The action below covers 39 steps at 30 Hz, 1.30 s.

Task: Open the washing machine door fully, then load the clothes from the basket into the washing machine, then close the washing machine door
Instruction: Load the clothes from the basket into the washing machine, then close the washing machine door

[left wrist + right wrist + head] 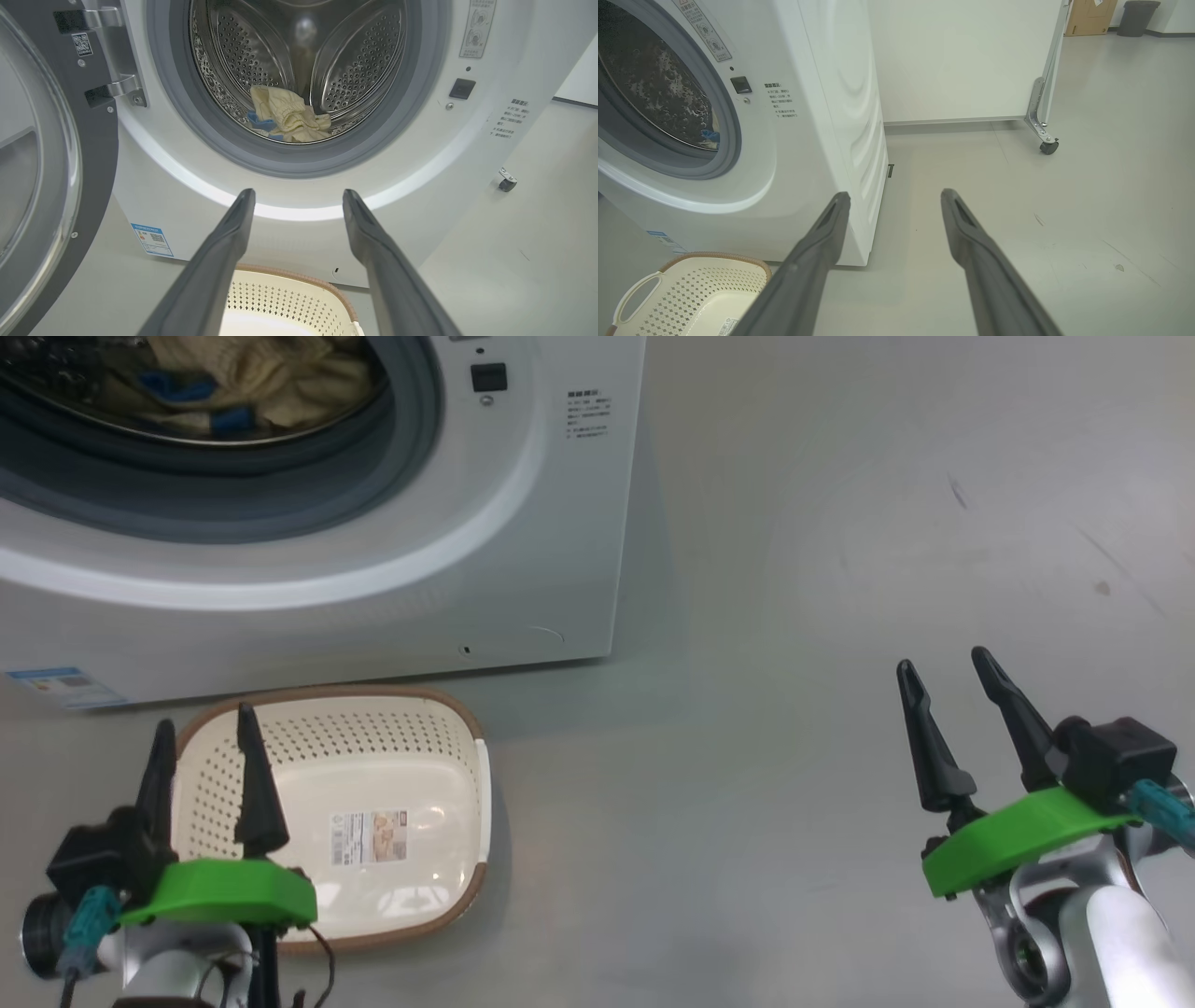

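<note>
The white washing machine [523, 551] stands ahead with its porthole uncovered. Its door [46, 177] is swung wide to the left on its hinge. Cream-yellow clothes [271, 378] with blue patches lie in the steel drum [289, 116]. On the floor in front of the machine sits the cream basket [392, 775], with nothing in it but a label on its base. My left gripper [207, 735] hovers open over the basket's left end. My right gripper [952, 672] is open above bare floor, to the right of the machine. Both hold nothing.
Grey floor stretches to the right of the machine. A white panel on a castor [1049, 147] stands behind at the right. Far back are a cardboard box [1090, 16] and a dark bin [1136, 17].
</note>
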{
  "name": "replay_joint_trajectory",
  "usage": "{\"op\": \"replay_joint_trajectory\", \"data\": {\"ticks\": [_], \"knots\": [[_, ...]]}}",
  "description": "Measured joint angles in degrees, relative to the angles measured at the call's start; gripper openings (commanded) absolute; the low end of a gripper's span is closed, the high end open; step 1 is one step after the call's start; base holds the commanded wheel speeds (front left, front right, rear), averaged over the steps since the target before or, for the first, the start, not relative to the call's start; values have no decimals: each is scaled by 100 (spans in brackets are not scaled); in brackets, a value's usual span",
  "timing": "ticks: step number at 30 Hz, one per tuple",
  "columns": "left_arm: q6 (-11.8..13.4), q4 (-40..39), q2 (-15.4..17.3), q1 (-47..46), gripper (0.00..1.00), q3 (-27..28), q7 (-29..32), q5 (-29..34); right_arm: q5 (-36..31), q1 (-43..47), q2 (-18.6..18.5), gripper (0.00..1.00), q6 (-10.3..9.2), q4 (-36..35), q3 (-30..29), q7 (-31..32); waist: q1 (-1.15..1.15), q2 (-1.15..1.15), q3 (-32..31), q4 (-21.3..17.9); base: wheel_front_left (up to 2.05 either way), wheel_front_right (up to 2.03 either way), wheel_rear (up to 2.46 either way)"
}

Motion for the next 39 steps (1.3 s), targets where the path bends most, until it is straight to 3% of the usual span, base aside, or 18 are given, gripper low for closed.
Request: {"op": "replay_joint_trajectory", "data": {"ticks": [18,39], "knots": [[51,29,-87,1004,100,-219,1,250,1,960,1,100,0,-363,-204,401,0,0,-1170,374,0,0,0],[123,-156,-30,1072,100,-390,87,344,11,1061,3,100,0,-476,-200,508,1,0,-1367,363,0,0,0]]}}
